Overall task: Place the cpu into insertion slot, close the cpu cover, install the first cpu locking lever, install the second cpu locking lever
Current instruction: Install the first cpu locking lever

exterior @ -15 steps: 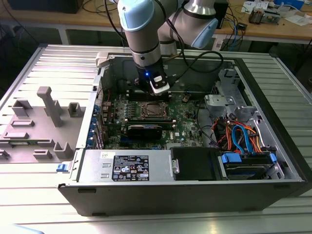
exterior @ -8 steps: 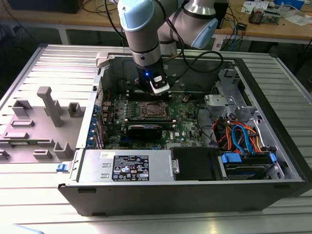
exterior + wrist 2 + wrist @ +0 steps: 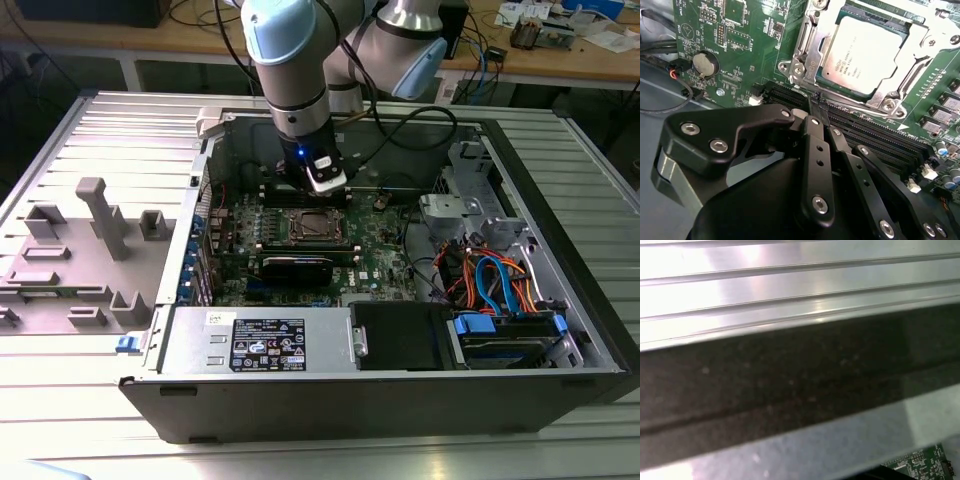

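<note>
Beside the slot (image 3: 796,67) where the cpu (image 3: 865,52) lies under the lowered cover (image 3: 875,95), the gripper (image 3: 818,102) has its claw pressed together on nothing, so pressing a lever (image 3: 803,47) probably needs a slow, square push, clear of the memory slots (image 3: 875,135).

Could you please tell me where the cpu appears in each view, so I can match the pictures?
Exterior view: cpu at the middle of the board.
Second wrist view: cpu inside the cover, past the memory slots from the hand.
First wrist view: case edge and a board corner.
Shared landmark: the green board.
</note>
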{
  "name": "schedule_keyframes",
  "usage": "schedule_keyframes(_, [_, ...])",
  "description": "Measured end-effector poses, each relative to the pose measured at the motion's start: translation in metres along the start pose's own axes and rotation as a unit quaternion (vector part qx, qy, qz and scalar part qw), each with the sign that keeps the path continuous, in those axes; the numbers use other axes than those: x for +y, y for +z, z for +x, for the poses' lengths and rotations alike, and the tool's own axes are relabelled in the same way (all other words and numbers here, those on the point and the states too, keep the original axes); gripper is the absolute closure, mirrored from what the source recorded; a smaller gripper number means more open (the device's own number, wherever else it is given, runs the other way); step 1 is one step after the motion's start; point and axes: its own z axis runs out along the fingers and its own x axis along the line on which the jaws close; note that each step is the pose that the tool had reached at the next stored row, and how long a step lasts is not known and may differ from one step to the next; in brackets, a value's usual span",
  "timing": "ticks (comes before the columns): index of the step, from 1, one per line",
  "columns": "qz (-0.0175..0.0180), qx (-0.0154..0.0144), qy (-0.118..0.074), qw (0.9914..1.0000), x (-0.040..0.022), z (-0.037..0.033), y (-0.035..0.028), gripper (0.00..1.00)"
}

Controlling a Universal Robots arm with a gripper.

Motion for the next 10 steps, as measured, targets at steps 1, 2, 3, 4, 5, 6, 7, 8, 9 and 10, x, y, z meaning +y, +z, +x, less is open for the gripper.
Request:
schedule_keyframes(1, [0.0007, -0.0006, 0.0, 1.0, -0.0001, 0.0001, 0.0003, 0.89])
schedule_keyframes(2, [0.0012, -0.0011, 0.0, 1.0, -0.0002, 0.0001, 0.0004, 0.89])
schedule_keyframes(3, [0.0015, -0.0015, 0.0, 1.0, -0.0003, 0.0001, 0.0006, 0.89])
schedule_keyframes(4, [0.002, -0.0023, 0.0, 1.0, -0.0005, 0.0002, 0.001, 0.89])
schedule_keyframes(5, [0.0021, -0.0029, 0.0, 0.99999, -0.0006, 0.0002, 0.0013, 0.89])
schedule_keyframes(6, [0.0021, -0.0038, -0.001, 0.99999, -0.0008, 0.0003, 0.0018, 0.89])
schedule_keyframes(7, [0.0016, -0.0048, -0.001, 0.99999, -0.0008, 0.0004, 0.0026, 0.89])
schedule_keyframes(8, [0.0017, -0.005, -0.001, 0.99999, -0.0008, 0.0005, 0.0026, 0.89])
schedule_keyframes(9, [0.0018, -0.005, -0.001, 0.99999, -0.0009, 0.0005, 0.0027, 0.89])
schedule_keyframes(10, [0.0018, -0.0051, -0.001, 0.99999, -0.0009, 0.0006, 0.0026, 0.89])
